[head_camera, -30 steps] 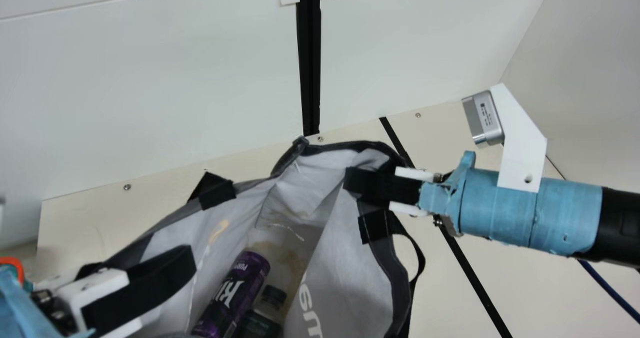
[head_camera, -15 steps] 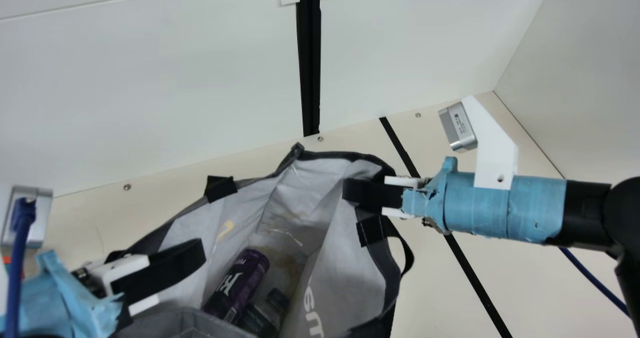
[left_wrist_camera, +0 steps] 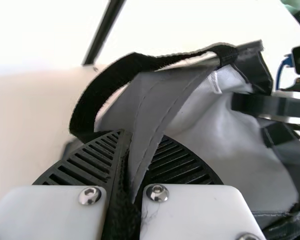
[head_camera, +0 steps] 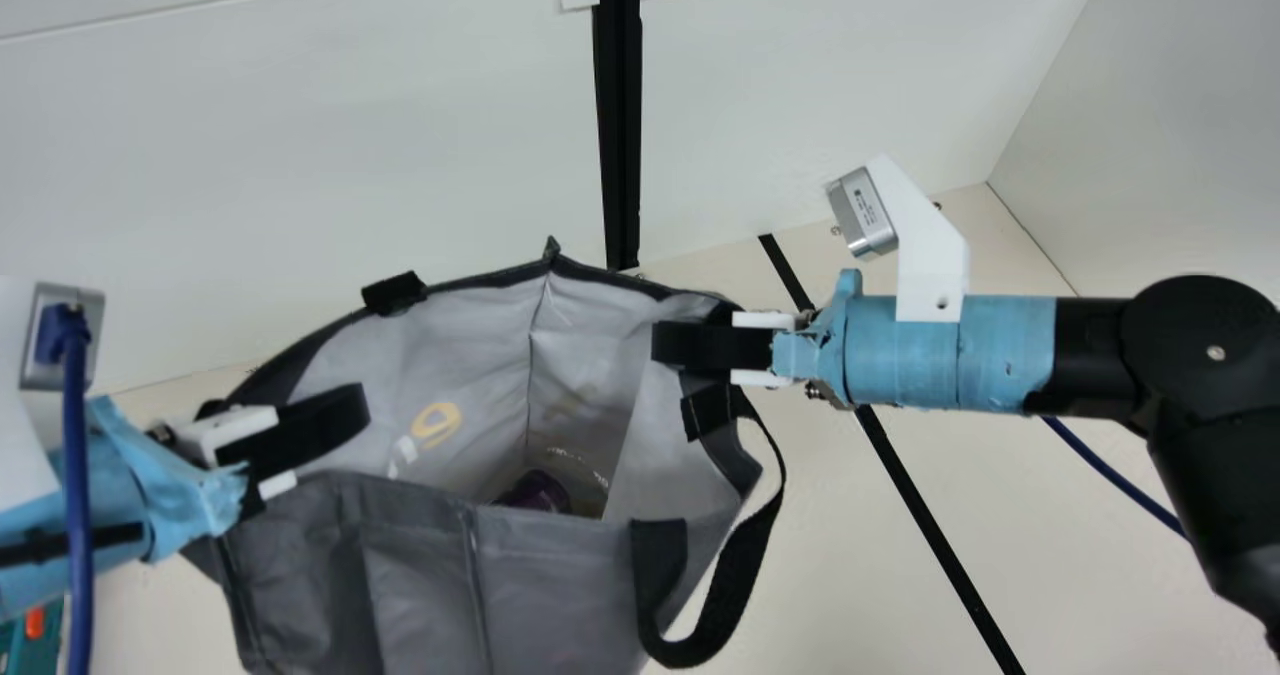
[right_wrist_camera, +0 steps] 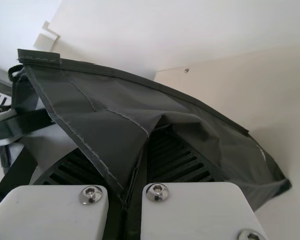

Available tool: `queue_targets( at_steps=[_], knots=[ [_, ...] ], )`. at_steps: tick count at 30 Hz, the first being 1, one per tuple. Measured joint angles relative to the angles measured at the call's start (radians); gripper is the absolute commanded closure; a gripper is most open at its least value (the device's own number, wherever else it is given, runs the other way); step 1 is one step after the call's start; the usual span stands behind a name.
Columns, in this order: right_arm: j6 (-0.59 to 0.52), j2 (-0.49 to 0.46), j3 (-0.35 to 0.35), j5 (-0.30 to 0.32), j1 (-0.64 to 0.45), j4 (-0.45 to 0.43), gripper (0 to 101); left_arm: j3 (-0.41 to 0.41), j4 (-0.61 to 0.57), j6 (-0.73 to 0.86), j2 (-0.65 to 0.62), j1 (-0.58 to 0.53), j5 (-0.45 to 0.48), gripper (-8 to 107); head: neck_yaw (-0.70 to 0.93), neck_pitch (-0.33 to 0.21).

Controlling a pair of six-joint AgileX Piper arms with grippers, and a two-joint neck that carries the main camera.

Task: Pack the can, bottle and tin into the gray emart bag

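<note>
I'm holding the gray bag (head_camera: 550,580) open.
My left gripper (head_camera: 350,417) and right gripper (head_camera: 665,343) are pinching its cloth edges, and a purple can (head_camera: 538,491) is resting deep inside, partly hiding behind the front.

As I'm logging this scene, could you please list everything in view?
gray emart bag: one, gray, between the grippers
can: one, purple, inside the bag
bag handle: at least one, black, hanging at bag's right
unidentified item: one, teal and orange, lower left
table: one, cream, below
stripe: one, black, across table
screws: several, metallic, table edge
walls: at least two, white, around table
post: one, black, back wall
cables: two, blue, by arms
wrist cameras: two, silver, on wrists
arms: two, black and blue, either side
left gripper, right gripper: two, black and white, pinching bag
</note>
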Motion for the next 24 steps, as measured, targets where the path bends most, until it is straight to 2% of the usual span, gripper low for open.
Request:
queue_targets(
  at_steps=[10,17,24],
  knots=[
    [-0.119,0.110,-0.087,0.007,0.022,0.016,101,-0.078,0.052,0.047,0.087,0.024,-0.043,89,0.000,0.000],
    [-0.214,0.171,-0.153,0.006,0.016,-0.036,101,-0.117,0.096,0.050,0.138,0.020,-0.070,89,0.000,0.000],
    [-0.274,0.203,-0.170,-0.070,0.069,-0.078,101,-0.146,0.131,0.044,0.169,0.007,-0.099,89,0.000,0.000]
  ],
)
